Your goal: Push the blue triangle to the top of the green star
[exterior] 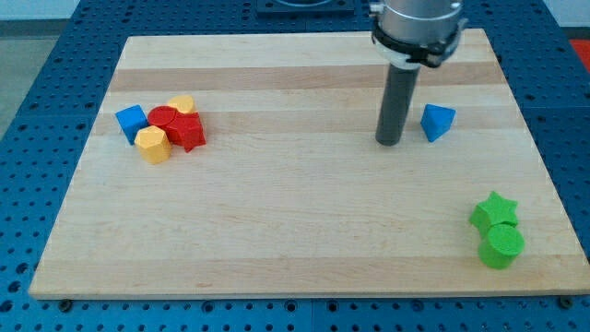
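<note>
The blue triangle (437, 121) lies on the wooden board at the view's upper right. The green star (493, 211) lies at the lower right, well below the triangle and a little to its right. My tip (388, 142) rests on the board just left of the blue triangle, with a small gap between them. The dark rod rises from the tip to the arm's head at the view's top.
A green cylinder (501, 246) touches the star from below. At the view's left is a cluster: a blue cube (131, 121), a red cylinder (163, 117), a red star-like block (187, 132), a yellow block (182, 103) and a yellow hexagon (152, 145). The board's right edge (535, 157) is near the triangle.
</note>
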`<state>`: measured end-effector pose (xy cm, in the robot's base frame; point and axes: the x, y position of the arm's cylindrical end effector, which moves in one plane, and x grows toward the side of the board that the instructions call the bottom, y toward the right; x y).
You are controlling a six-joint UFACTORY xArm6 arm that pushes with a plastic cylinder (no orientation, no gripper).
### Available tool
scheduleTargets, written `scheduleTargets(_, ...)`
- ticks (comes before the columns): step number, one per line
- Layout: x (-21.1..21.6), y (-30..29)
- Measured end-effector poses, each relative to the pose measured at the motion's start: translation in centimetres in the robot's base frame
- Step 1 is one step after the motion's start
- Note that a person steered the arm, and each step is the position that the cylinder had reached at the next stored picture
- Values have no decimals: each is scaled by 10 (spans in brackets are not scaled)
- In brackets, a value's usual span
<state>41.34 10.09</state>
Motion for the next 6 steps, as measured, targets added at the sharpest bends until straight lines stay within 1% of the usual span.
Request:
scheduleTargets(2, -44, 3)
scheduleTargets(4, -47, 46)
scheduleTargets(5, -47, 60)
scheduleTargets(6, -45, 60)
